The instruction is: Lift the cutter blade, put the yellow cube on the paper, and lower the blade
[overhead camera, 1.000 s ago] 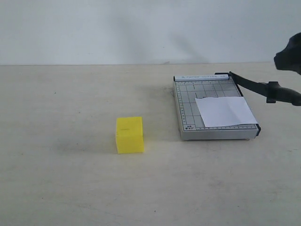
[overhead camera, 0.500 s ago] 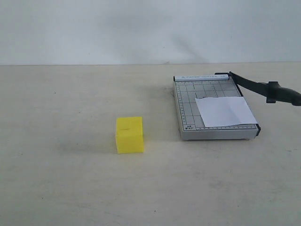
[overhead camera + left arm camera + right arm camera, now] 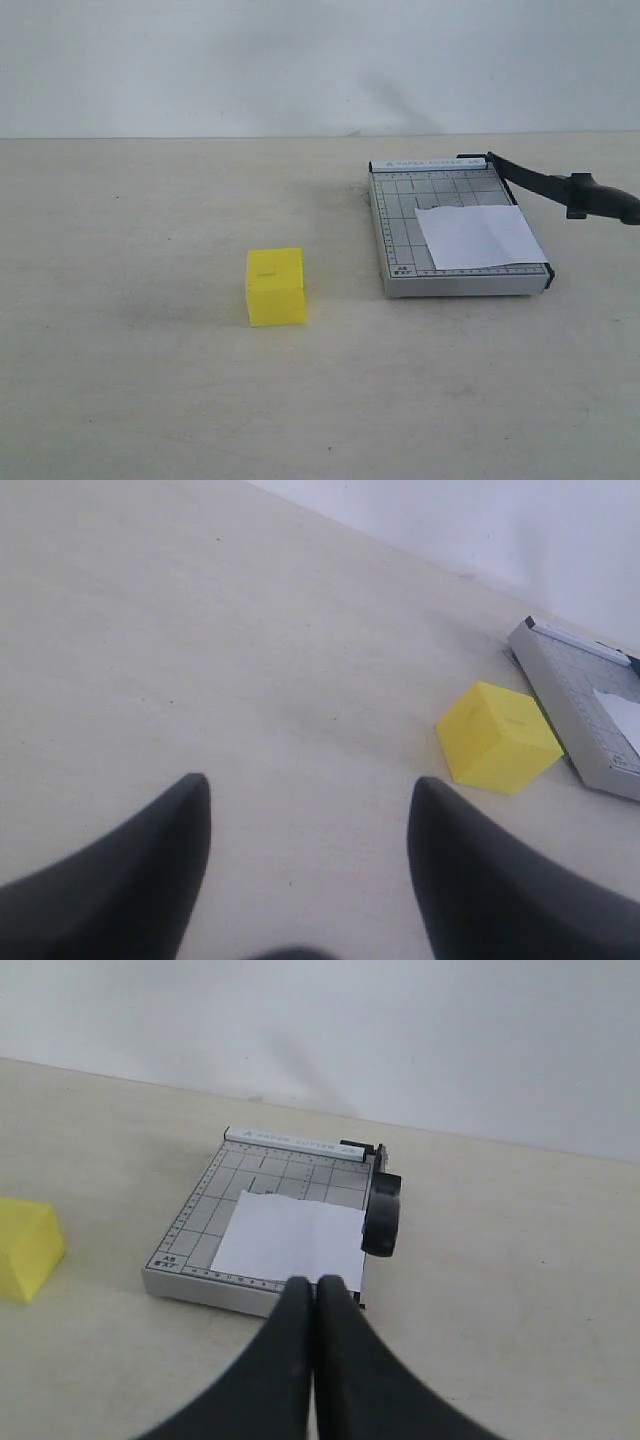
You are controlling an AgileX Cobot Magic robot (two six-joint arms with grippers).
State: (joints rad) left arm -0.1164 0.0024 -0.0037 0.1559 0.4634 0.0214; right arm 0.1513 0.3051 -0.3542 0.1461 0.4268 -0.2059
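Note:
The yellow cube (image 3: 275,287) sits on the table left of the grey trimmer (image 3: 400,235). The white paper (image 3: 478,237) lies on the trimmer's right half. The cutter blade (image 3: 545,183) stands raised, its thick handle (image 3: 603,198) out past the board's right edge. Neither gripper shows in the exterior view. My left gripper (image 3: 310,782) is open above bare table, with the cube (image 3: 497,738) well ahead of it and the trimmer (image 3: 585,695) beyond. My right gripper (image 3: 316,1282) is shut and empty, hovering near the board's front edge, before the paper (image 3: 290,1235) and the blade handle (image 3: 383,1213).
The beige table (image 3: 150,400) stretches wide around the cube and trimmer. A white wall (image 3: 300,60) closes the back. The cube (image 3: 25,1245) shows at the edge of the right wrist view.
A dark part of the right arm that hung above the blade handle one second ago has left the exterior view. Blade, cube and paper have not moved.

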